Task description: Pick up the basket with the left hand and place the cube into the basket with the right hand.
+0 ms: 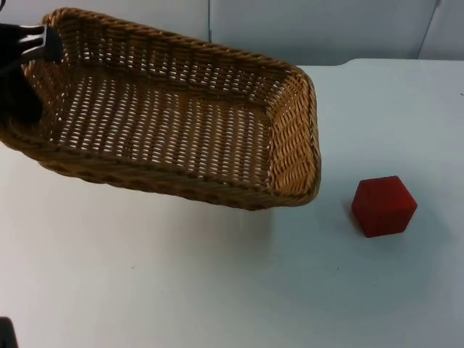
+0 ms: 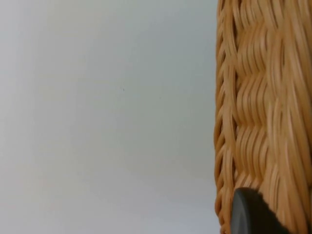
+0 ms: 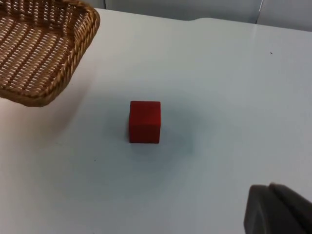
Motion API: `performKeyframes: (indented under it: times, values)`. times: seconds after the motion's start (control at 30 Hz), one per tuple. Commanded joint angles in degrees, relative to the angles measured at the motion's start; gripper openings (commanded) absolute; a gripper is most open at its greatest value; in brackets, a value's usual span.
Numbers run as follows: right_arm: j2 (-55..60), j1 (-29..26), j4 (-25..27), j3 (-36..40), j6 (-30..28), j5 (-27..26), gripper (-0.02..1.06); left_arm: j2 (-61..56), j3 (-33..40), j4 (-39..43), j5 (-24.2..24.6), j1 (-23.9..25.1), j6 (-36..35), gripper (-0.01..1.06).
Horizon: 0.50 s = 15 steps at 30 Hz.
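My left gripper (image 1: 45,42) is clamped on the rim at one short end of the rectangular woven wicker basket (image 1: 174,116). The basket looks lifted and tilted, its far end hanging over the white table top (image 1: 217,290) with a shadow beneath. In my left wrist view the wicker wall (image 2: 263,112) runs right alongside a black fingertip (image 2: 248,214).

The small red cube (image 1: 383,205) sits on the table, near the basket's free end but apart from it, not yet picked up. It also shows in my right wrist view (image 3: 145,122).

My right gripper (image 3: 280,209) waits back from the cube. I cannot tell whether its jaws are parted; just one dark tip is visible.

Risks, as I judge them:
- One-ended hold: the basket may sag or twist when the cube lands.
- Tilted floor: the cube could slide to the low side.
- Right arm's approach could clip the overhanging corner.
- Off-centre pinch on the cube could rotate it.
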Motion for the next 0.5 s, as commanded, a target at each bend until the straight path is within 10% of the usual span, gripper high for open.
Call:
performKeyframes:
  times: [0.0,0.2,0.47]
  values:
    - [-0.1,0.2,0.1,0.3,-0.3,-0.3,0.00,-0.7,-0.1,-6.3,0.6,1.4,3.0,0.00]
    - [-0.1,0.2,0.1,0.3,-0.3,-0.3,0.00,-0.7,0.0,-28.3,8.6,10.9,19.6,0.00]
    - [-0.1,0.2,0.1,0.3,-0.3,-0.3,0.00,2.1,1.9,-27.3,9.0,12.1,19.3,0.00]
